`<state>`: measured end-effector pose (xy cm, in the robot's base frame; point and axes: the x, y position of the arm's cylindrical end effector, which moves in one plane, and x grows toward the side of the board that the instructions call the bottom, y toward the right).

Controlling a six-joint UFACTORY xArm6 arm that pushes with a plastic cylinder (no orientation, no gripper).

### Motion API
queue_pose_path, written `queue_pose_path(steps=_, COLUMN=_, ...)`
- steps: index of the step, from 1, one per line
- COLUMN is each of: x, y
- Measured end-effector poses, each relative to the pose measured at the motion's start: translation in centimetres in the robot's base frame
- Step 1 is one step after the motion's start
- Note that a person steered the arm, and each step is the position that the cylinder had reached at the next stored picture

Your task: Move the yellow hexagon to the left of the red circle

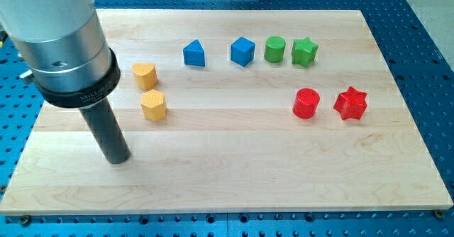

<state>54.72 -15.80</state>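
Item: my tip [118, 159], lower end of the dark rod; this tool has no jaws to open or close, grips nothing, and rests on the bare counter [234, 187] toward the view's lower left, touching no block. Step in hand, by judgement: the approach, with the push not yet begun. Item: yellow hexagon [153, 106], the task's thing, just up and to the view's right of my tip, apart from it; a squat six-sided prism, orange-yellow, flat top paler than its sides, standing upright. Next move, by judgement: bring my tip round to the hexagon's left side, then push it rightward across the open middle of the counter, stopping short of the red circle [306, 103], which stands well apart at the view's right on nearly the same line. Item: red star [350, 103], just right of the red circle, out of the path. Item: yellow heart-like block [144, 75], just above the hexagon and near enough to be nudged on a careless approach. Far row, view's left to right: blue block with a peaked top [194, 53], blue cube [242, 51], green cylinder [274, 50], green star [304, 52].
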Motion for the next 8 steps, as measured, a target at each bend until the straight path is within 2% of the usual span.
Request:
queue_pose_path(steps=2, x=0.1, y=-1.8)
queue_pose_path(steps=3, x=-1.9, y=-7.8)
queue_pose_path(steps=4, x=-3.0, y=-9.1)
queue_pose_path(steps=7, x=-7.5, y=0.2)
queue_pose_path(steps=8, x=-8.9, y=11.8)
